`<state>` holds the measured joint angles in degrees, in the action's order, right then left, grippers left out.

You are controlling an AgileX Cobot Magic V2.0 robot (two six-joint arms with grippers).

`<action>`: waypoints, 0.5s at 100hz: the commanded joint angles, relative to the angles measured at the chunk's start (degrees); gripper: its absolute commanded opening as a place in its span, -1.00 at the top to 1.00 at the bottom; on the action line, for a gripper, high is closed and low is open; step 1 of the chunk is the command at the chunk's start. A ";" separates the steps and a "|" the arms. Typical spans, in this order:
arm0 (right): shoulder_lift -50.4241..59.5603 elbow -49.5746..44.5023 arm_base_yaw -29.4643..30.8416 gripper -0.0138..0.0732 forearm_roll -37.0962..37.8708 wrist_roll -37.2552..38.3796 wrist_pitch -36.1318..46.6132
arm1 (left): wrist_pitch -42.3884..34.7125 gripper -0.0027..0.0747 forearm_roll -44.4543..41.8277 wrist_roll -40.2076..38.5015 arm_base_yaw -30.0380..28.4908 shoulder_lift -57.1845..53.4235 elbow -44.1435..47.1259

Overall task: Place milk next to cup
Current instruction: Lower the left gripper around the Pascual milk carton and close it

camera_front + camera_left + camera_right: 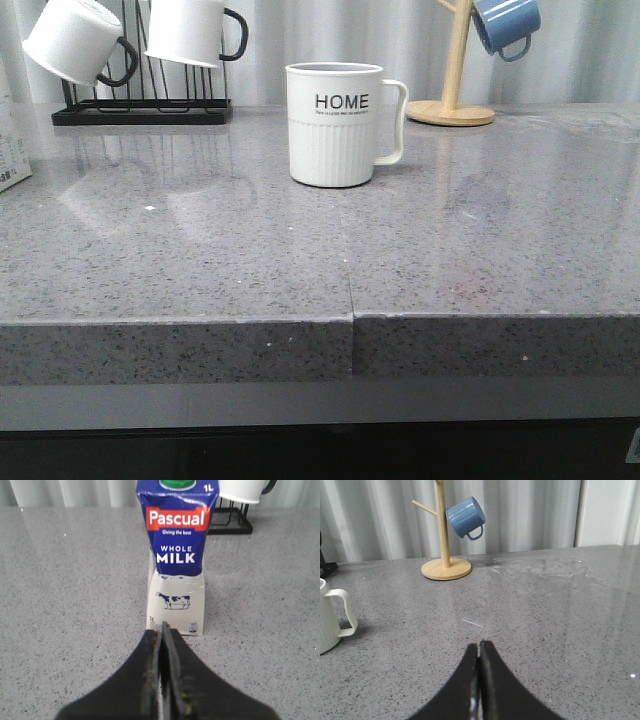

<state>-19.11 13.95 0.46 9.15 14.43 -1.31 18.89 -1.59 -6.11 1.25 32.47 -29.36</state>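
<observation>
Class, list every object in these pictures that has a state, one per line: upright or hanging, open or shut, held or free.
Milk carton: upright, cap on, free.
HOME mug: upright on the counter, free.
Blue mug: hanging on the wooden stand.
Two white mugs: hanging on the black rack.
Left gripper: shut, empty.
Right gripper: shut, empty.

1. Straight ahead of the closed left gripper (pixel 164 630), the milk (pixel 176 555) loses its cap top at the frame edge.
2. Off to one side of the closed right gripper (pixel 479 647), the cup (pixel 332 614) shows only its handle side.
</observation>
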 commanded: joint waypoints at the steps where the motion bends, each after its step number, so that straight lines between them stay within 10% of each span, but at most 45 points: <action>1: -0.14 1.52 0.30 0.96 0.67 0.09 4.07 | -3.52 0.98 0.04 -0.48 -0.04 1.85 -2.46; 19: -0.14 1.52 0.30 0.96 0.67 0.09 4.07 | -3.53 0.77 -0.48 -0.48 -0.04 3.58 -2.46; 43: -0.14 1.52 0.30 0.96 0.67 0.09 4.07 | -5.04 -0.85 -0.48 2.04 -0.04 4.51 -2.46; 50: -0.14 1.52 0.30 0.96 0.67 0.09 4.07 | -6.68 -0.86 -0.48 2.04 -0.04 5.90 -2.46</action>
<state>-19.11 13.95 0.46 9.15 14.43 -1.31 18.21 -1.87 -4.16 1.25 36.91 -29.66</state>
